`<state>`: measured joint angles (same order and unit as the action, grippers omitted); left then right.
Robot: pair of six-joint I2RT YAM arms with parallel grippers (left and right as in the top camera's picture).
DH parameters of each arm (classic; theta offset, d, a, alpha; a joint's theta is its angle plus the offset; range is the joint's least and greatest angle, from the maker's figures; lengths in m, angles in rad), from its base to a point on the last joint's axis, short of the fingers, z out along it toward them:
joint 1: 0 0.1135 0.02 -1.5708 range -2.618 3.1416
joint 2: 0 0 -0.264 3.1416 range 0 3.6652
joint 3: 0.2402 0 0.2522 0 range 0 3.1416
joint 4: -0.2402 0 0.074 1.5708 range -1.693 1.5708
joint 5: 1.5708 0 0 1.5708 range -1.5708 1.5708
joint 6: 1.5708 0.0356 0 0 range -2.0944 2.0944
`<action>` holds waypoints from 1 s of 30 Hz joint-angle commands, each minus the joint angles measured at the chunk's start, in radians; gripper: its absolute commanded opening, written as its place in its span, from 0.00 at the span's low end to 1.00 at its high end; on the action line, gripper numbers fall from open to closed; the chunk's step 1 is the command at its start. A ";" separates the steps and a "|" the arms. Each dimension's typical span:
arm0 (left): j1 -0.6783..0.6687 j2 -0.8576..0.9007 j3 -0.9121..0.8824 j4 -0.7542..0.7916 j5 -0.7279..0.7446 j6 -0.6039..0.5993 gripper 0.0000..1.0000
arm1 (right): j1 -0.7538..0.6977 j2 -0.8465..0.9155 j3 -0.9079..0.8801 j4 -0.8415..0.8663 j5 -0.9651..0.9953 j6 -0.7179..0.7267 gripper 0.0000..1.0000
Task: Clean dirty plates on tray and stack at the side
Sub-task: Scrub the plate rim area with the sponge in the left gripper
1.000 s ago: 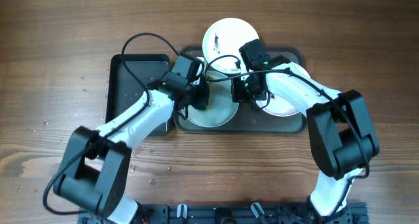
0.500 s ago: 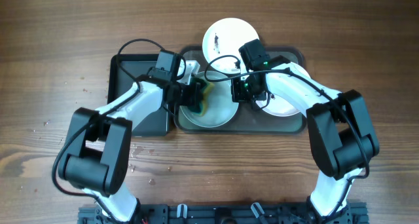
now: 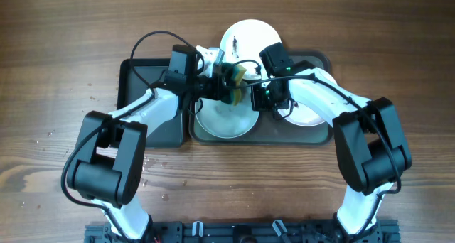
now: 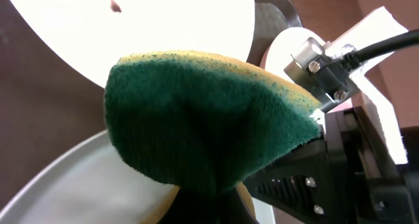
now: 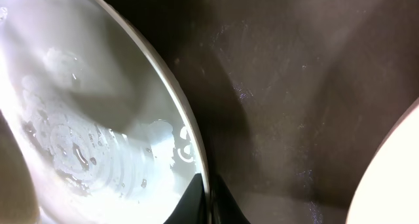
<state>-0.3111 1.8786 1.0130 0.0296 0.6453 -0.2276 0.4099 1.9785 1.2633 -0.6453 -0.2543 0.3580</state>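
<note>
Left jaws: closed on a green-and-yellow sponge (image 3: 232, 77), folded green side out, held above the gap between the far plate and the near-left plate; whether it touches either cannot be told.
Right jaws: closed, pinching the right rim of the near-left plate, as the right wrist view shows.
Near-left plate (image 3: 224, 122): in the left half of the tray, its face wet with streaks and droplets.
Far plate (image 3: 249, 37): white, overlapping the tray's far rim, with a small dark smudge (image 3: 234, 41) left of its centre.
Right plate (image 3: 307, 116): white, in the right half of the tray, largely covered by the right arm.
Tray (image 3: 323, 62): dark grey with rounded corners, at the centre of the wooden surface (image 3: 57, 58).
Black tray (image 3: 142, 79): smaller, just left of the grey tray, under the left arm.
</note>
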 commanded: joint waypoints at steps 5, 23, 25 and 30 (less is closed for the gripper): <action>0.024 -0.200 0.021 -0.105 -0.113 -0.095 0.04 | 0.008 0.011 0.009 -0.002 -0.016 -0.018 0.04; -0.026 -0.076 0.019 -0.378 -0.302 -0.148 0.04 | 0.008 0.011 0.009 0.006 -0.032 -0.014 0.04; -0.034 -0.034 0.019 -0.370 -0.328 -0.187 0.04 | 0.008 0.011 0.009 0.006 -0.031 -0.015 0.04; -0.053 0.013 0.019 -0.354 -0.193 -0.230 0.04 | 0.008 0.011 0.009 0.005 -0.031 -0.017 0.04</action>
<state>-0.3496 1.8542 1.0225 -0.3332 0.3676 -0.4042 0.4099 1.9785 1.2633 -0.6418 -0.2623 0.3580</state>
